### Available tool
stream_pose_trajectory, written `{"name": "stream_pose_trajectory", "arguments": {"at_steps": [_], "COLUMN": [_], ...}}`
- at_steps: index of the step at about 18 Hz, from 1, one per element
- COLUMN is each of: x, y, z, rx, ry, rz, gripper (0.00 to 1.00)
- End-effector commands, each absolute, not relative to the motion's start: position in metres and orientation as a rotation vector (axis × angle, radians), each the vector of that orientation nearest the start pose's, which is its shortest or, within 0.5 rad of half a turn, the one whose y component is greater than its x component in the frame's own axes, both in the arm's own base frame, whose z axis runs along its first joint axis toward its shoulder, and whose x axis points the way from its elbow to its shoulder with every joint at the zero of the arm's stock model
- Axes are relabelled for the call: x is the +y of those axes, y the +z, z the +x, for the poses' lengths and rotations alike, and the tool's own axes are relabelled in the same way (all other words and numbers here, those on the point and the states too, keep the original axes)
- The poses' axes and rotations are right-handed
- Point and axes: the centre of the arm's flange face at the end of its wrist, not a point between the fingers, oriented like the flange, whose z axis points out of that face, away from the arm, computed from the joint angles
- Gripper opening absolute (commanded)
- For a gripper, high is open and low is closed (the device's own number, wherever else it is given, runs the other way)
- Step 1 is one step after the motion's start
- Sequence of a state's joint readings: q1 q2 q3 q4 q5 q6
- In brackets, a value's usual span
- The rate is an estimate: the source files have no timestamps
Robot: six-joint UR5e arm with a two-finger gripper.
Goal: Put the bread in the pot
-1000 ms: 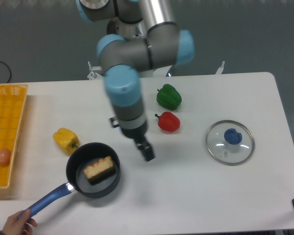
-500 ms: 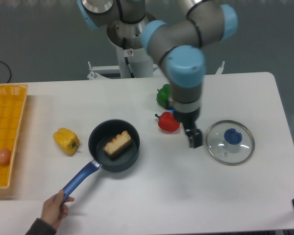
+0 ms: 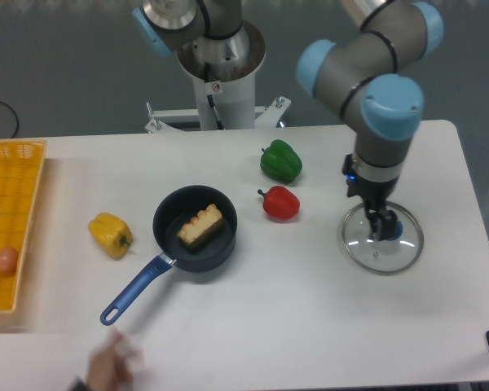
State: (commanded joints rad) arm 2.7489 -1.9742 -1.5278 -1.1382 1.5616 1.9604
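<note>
The bread (image 3: 200, 226), a pale tan chunk with a browned crust edge, lies inside the pot (image 3: 173, 215), a shallow black saucepan with a long blue handle (image 3: 134, 291) pointing to the lower left. The pot sits on the white table left of centre. My gripper (image 3: 383, 229) is far to the right, high over the glass lid (image 3: 367, 248), right above its blue knob. Its fingers are wide open and hold nothing.
A red pepper (image 3: 280, 202) and a green pepper (image 3: 280, 160) lie between pot and lid. A yellow pepper (image 3: 111, 234) lies left of the pot. A yellow basket (image 3: 16, 187) at the left edge holds a beige egg (image 3: 6, 260). A blurred hand (image 3: 110, 368) shows at the bottom edge.
My arm swung right, from beside the pot to over the glass lid. The hand slid the pot up and right, then let go of the handle and pulled back.
</note>
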Motion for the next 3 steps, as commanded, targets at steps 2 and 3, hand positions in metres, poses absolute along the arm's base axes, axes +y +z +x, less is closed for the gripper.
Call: {"name": "stream_pose_trajectory", "arguments": {"at_steps": [2,3], "x": [0.3691,0.3692], "y": [0.3188,0.3184], "z": [-0.5426,-0.5425], "rx": [1.191,1.191], "ry": [0.113,0.115], "rz": [-2.893,-2.892], "gripper": [1.00,1.00]}}
